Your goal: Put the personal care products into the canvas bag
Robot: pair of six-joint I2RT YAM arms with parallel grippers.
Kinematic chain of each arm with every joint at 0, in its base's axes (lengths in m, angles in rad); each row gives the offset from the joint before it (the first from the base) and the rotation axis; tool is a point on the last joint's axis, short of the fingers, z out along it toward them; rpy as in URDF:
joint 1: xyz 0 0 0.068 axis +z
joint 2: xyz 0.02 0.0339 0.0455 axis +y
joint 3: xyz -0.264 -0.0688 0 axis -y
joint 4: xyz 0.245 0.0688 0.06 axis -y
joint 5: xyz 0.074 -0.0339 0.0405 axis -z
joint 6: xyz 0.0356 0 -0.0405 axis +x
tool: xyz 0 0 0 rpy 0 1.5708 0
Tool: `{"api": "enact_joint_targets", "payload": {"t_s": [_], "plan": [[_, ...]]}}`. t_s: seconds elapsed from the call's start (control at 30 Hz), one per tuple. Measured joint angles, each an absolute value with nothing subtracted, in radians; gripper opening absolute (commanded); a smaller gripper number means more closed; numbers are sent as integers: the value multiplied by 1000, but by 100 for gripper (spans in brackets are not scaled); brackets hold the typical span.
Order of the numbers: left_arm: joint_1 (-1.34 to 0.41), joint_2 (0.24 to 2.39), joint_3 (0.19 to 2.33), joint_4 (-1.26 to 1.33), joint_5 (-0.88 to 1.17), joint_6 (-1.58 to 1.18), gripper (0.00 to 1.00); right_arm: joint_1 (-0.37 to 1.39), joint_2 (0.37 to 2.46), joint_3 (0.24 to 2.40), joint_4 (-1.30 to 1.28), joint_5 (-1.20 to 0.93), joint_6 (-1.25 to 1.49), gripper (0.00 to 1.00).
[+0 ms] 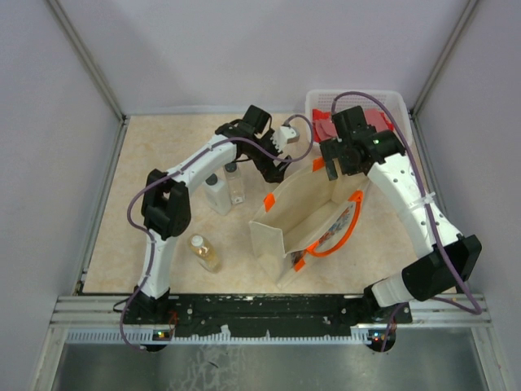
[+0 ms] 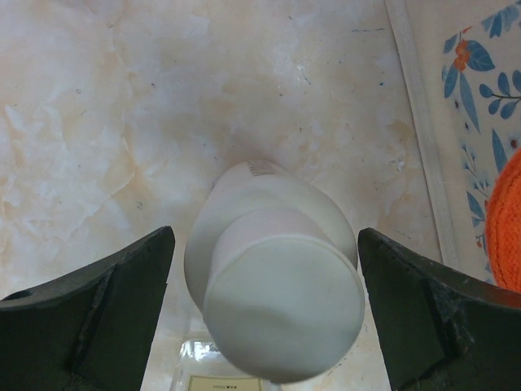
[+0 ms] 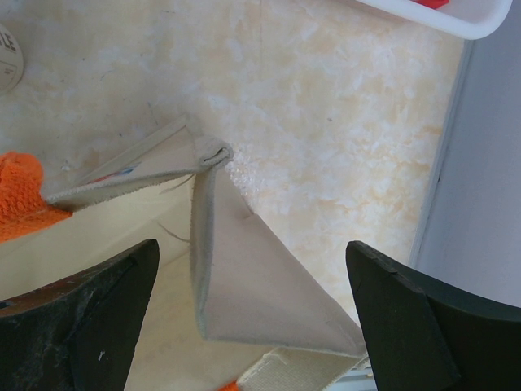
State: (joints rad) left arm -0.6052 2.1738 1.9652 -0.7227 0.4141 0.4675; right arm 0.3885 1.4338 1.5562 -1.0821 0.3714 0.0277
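The cream bottle stands on the table just beyond the canvas bag's far left corner. My left gripper is open and straddles its cream cap, a finger on each side; in the top view my left gripper hides the bottle. The beige canvas bag stands open with orange handles. My right gripper is open over the bag's far right corner and holds nothing. The white bottle with dark cap, the clear bottle and the amber bottle stand left of the bag.
The white lattice basket with red cloth sits at the back right, close behind my right gripper. The bag's printed side and an orange handle lie right of the left fingers. Grey walls enclose the table.
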Motion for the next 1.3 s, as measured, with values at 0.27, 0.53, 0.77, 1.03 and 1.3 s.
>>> {"api": "enact_joint_targets", "payload": {"t_s": [0.27, 0.53, 0.77, 1.03, 1.3], "plan": [[-614, 2192, 1948, -693, 408, 452, 40, 387, 1434, 1527, -1076, 369, 26, 97], [-613, 2194, 1946, -673, 413, 439, 0, 385, 1433, 1499, -1055, 364, 25, 97], [-606, 2172, 1914, -643, 406, 381, 0, 383, 1428, 1460, -1030, 362, 26, 97], [-555, 1954, 1857, -620, 362, 274, 0, 374, 1380, 1399, -978, 368, 26, 71], [-498, 1710, 1891, -559, 344, 236, 0, 355, 1322, 1334, -942, 371, 11, 52]]}}
